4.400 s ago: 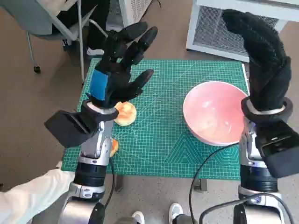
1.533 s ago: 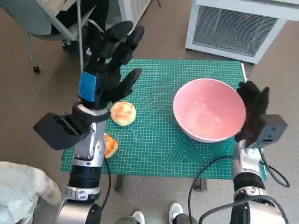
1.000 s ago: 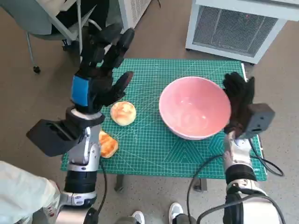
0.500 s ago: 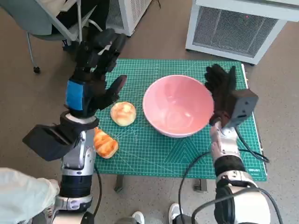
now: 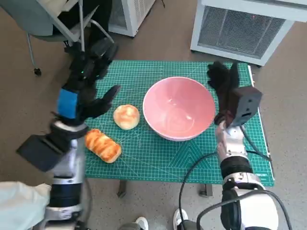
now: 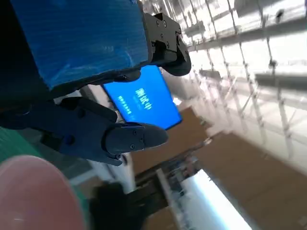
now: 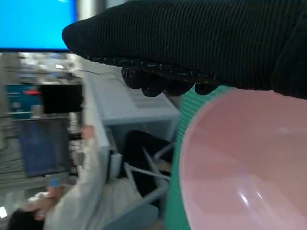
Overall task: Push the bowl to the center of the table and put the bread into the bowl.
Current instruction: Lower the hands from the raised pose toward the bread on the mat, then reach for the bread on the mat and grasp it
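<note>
On the table (image 5: 158, 163), bowl (image 5: 178, 108) mid-mat; right robot hand (image 5: 225, 88) spread against its rim, left robot hand (image 5: 84, 84) splayed empty above round bread (image 5: 126, 116).

We see our right robot hand (image 7: 201, 43), gloved, stretched just beside the pink bowl (image 7: 244, 167) on the green mat (image 7: 184, 120); beyond it a person (image 7: 72, 191) sits by a bright blue screen (image 7: 36, 24).
</note>
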